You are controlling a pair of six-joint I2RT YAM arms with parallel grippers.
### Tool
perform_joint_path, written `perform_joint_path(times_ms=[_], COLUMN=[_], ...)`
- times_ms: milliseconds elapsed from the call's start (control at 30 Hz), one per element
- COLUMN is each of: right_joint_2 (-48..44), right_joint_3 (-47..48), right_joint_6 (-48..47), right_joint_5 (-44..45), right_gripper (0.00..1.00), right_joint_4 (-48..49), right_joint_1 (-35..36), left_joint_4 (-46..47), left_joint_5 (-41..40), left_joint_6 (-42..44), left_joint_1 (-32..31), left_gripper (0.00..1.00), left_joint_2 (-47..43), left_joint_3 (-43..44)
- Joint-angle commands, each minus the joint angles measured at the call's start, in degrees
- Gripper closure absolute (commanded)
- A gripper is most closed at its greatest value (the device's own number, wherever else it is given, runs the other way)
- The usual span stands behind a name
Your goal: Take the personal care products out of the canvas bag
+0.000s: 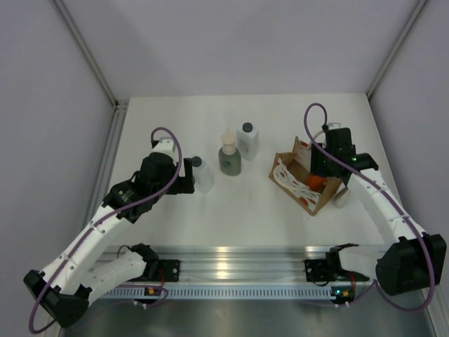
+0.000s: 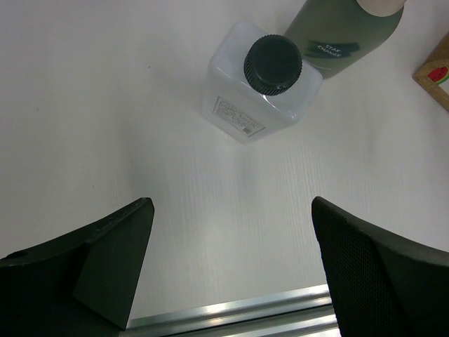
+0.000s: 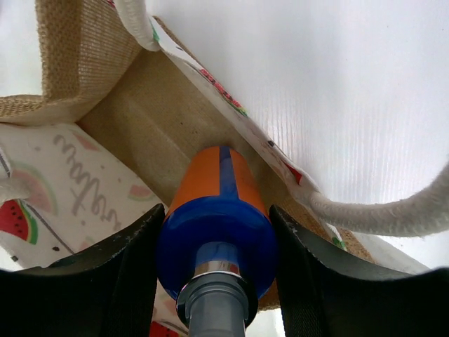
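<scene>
The canvas bag (image 1: 298, 174) lies open on the right of the table, its watermelon print showing in the right wrist view (image 3: 42, 175). My right gripper (image 1: 320, 177) reaches into it and is shut on the short orange bottle with the blue cap (image 3: 217, 210), one finger on each side of the cap. Two white bottles with dark caps (image 1: 202, 174) (image 1: 247, 139) and the grey-green pump bottle (image 1: 229, 156) stand on the table left of the bag. My left gripper (image 2: 231, 239) is open and empty, just short of the nearer white bottle (image 2: 263, 77).
A cream rope handle (image 3: 393, 210) hangs by the right gripper's side. An aluminium rail (image 1: 238, 256) runs along the table's near edge. Grey walls close in the left, right and back. A corner of the bag (image 2: 436, 70) shows at the right edge of the left wrist view.
</scene>
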Motion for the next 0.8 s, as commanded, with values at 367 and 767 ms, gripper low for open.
perform_joint_path(times_ms=[367, 767], right_joint_2=[-3.39, -3.83], right_joint_3=[7.01, 20.19], right_joint_6=[-0.29, -0.55], right_joint_5=[-4.35, -1.9], right_gripper=[1.0, 1.0], right_joint_4=[1.96, -4.98], right_joint_1=[-0.55, 5.95], left_joint_4=[2.39, 2.22], left_joint_5=[-2.4, -6.53], left_joint_6=[0.52, -0.18], left_joint_1=[0.14, 0.23], left_gripper=[0.02, 0.02], left_joint_2=[-0.9, -2.84], left_joint_3=[-0.31, -0.49])
